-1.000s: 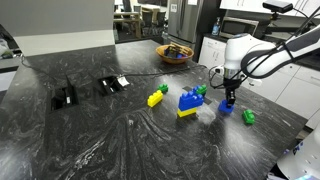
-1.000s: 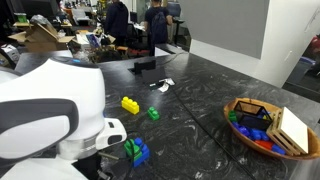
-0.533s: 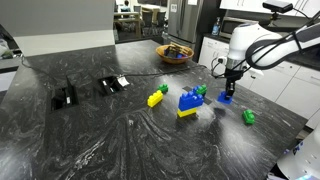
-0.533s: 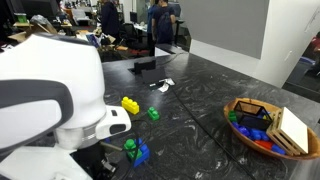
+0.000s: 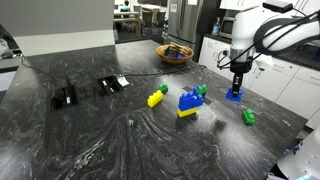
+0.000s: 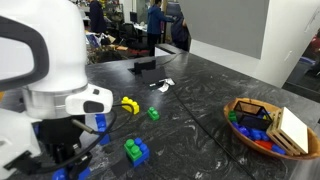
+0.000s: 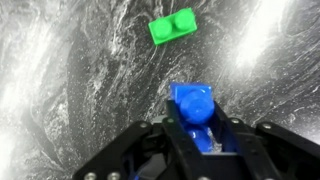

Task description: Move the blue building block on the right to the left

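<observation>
The small blue building block [image 7: 192,105] sits between my gripper's [image 7: 197,130] jaws in the wrist view, studs facing the camera. In an exterior view the gripper [image 5: 237,90] is shut on the block [image 5: 235,96] and holds it just above the dark marble table, right of the larger blue, yellow and green assembly [image 5: 189,101]. In an exterior view the held block [image 6: 100,122] shows beside the arm. A small green brick [image 7: 173,26] lies on the table beyond the gripper; it also shows in an exterior view [image 5: 248,117].
A yellow block with a green piece [image 5: 156,96] lies left of the assembly. A wooden bowl of bricks [image 5: 175,53] stands at the back. Two black items [image 5: 65,96] [image 5: 112,84] lie at the left. The table's edge runs close on the right.
The gripper has risen and moved right and toward the back, with the blue block in it. The block has left the table surface. The other bricks have not moved.
</observation>
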